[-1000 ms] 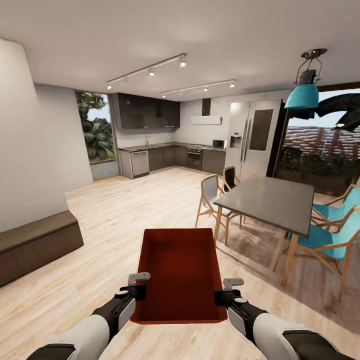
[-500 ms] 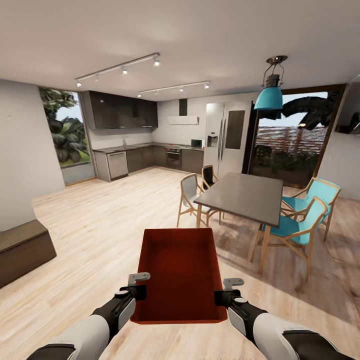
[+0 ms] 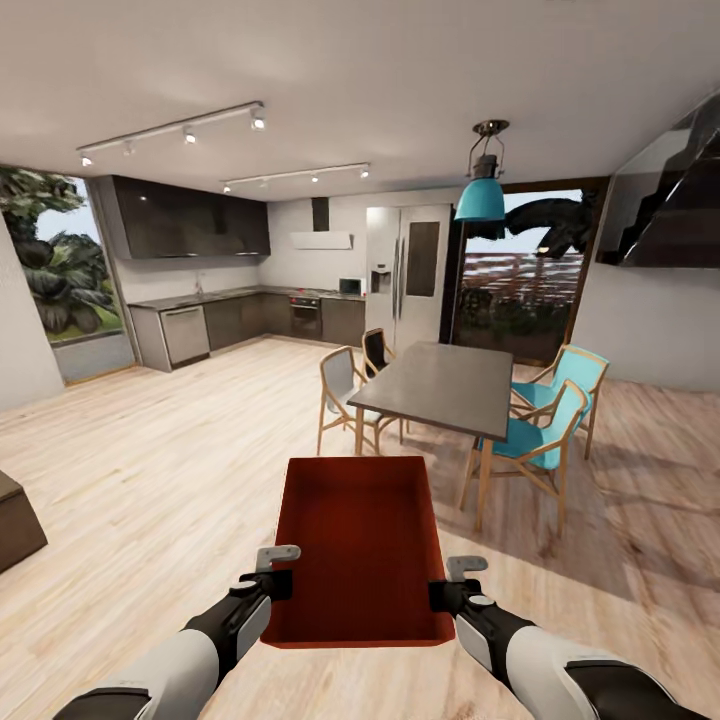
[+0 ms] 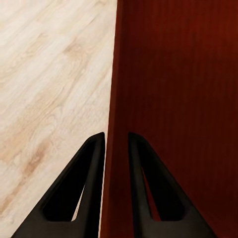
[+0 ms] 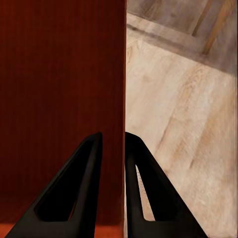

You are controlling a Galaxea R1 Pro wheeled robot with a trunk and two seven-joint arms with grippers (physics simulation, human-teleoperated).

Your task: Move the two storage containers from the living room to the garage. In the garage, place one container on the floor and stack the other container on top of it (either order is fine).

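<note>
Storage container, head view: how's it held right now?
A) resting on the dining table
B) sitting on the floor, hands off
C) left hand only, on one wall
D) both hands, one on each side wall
D: the storage container is up above the wood floor, with the left hand pinching its left wall and the right hand pinching its right wall.
</note>
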